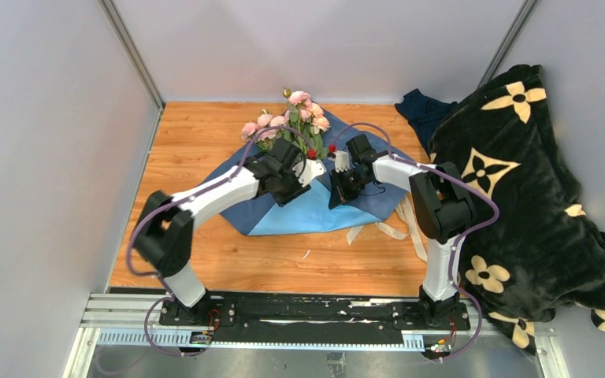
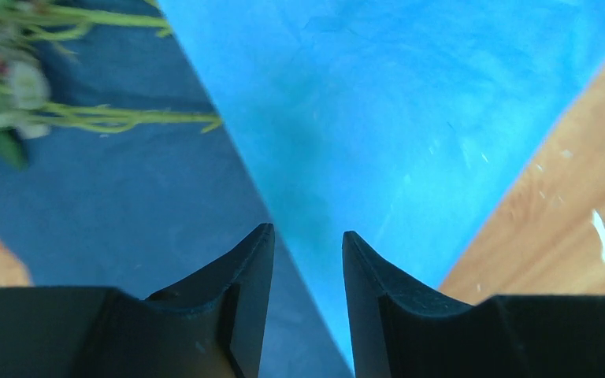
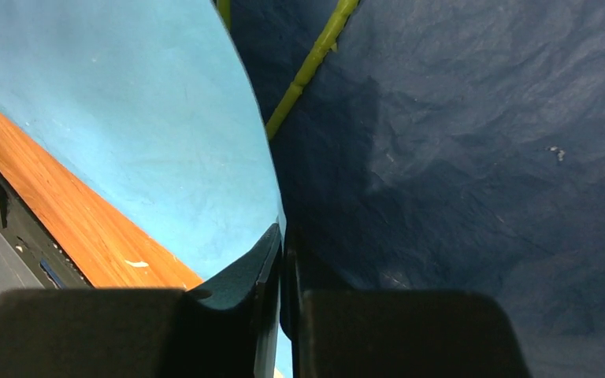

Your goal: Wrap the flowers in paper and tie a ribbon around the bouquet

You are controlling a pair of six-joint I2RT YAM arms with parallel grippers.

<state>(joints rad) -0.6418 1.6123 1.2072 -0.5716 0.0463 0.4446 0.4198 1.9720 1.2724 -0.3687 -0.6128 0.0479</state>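
Note:
The paper (image 1: 299, 218) lies on the wooden table, its near flap folded over to show the light blue face, the rest slate blue (image 3: 480, 157). The pink flowers (image 1: 293, 116) rest on its far part, with their stems (image 2: 126, 118) running onto the dark face. My left gripper (image 2: 307, 236) hovers open over the fold edge, where light blue meets dark blue, and holds nothing. My right gripper (image 3: 283, 232) is shut on the paper's lifted edge, beside a green stem (image 3: 307, 71). In the top view both grippers (image 1: 315, 169) (image 1: 339, 187) meet over the sheet's middle. The cream ribbon (image 1: 410, 228) lies loose right of the paper.
A black blanket with beige flower shapes (image 1: 520, 197) is heaped along the right side. A dark blue cloth (image 1: 421, 106) sits at the back right. Bare wooden table (image 1: 205, 142) shows to the left and in front, with grey walls around it.

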